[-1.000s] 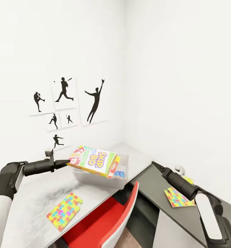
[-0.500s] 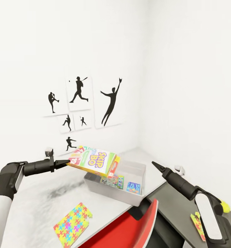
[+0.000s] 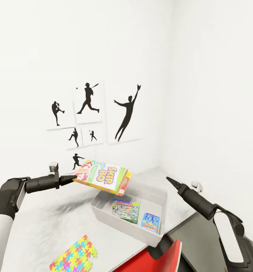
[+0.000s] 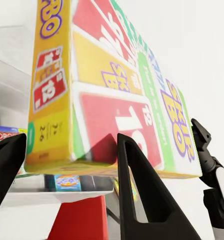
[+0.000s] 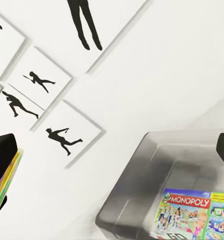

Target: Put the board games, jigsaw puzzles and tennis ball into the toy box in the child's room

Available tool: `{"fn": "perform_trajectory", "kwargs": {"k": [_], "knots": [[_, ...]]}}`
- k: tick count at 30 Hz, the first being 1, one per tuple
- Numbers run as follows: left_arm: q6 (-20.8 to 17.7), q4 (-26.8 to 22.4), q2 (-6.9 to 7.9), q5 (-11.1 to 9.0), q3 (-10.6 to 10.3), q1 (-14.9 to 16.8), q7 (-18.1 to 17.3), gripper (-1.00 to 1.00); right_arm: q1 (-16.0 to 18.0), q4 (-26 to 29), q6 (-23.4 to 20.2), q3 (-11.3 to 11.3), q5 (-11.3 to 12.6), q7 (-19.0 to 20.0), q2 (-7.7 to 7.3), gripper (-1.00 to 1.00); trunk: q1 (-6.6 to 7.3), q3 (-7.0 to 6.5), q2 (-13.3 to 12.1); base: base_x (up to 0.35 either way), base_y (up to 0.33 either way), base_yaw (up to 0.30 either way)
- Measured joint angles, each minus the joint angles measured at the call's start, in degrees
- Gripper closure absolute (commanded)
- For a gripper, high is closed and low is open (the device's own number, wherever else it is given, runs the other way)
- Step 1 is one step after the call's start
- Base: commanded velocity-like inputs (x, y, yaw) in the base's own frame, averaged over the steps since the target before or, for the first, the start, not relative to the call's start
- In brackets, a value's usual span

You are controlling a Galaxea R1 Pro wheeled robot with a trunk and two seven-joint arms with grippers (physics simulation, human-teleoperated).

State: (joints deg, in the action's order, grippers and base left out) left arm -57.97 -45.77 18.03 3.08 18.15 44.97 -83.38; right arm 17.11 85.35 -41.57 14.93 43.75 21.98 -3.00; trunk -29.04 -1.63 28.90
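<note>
White walls of the child's room (image 3: 202,75) meet in a corner behind the light grey wing of the table (image 3: 47,223), with black sports-silhouette pictures (image 3: 92,113) hanging on the wall to the left of that corner. Beneath them, the pale grey toy box (image 3: 104,211) sits near the desk's back right corner, close to where the dark grey wing (image 3: 205,234) begins. Inside the bin lie two board games side by side: the white-green Monopoly box (image 3: 125,210) and, on the side toward the dark wing, the smaller blue box (image 3: 150,221). Held in the air above the bin's rear left edge, the yellow-red-green Skip-Bo board game (image 3: 103,176) tilts slightly, its cover facing up; the left gripper (image 3: 70,177) is clamped on the box's near left edge, and in the left wrist view its dark fingers (image 4: 142,200) straddle the box's red-and-yellow end. A red chair back (image 3: 156,260) shows below the desk's front edge. One multicoloured jigsaw puzzle (image 3: 73,255) lies flat at the front edge of the light grey wing. The right gripper (image 3: 169,180) hangs empty beyond the bin's right side, its slim fingers spread wide open.
</note>
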Motion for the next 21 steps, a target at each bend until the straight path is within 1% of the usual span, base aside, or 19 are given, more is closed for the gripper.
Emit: {"fn": "perform_trajectory", "kwargs": {"k": [6, 21], "knots": [[0.0, 0.0, 0.01, -0.1, 0.0, -0.1, 0.0, 1.00, 0.0, 0.0, 0.0, 0.0, 0.0, 0.0, -0.05, -1.00, -0.02, 0.00, 0.0, 0.069, -0.032, 0.002], [0.1, 0.0, -0.04, -0.2, 0.0, -0.1, -0.4, 1.00, 0.0, 0.0, 0.0, 0.0, 0.0, 0.0, 0.00, -1.00, -0.02, 0.00, 0.0, 0.004, -0.002, 0.000]]}}
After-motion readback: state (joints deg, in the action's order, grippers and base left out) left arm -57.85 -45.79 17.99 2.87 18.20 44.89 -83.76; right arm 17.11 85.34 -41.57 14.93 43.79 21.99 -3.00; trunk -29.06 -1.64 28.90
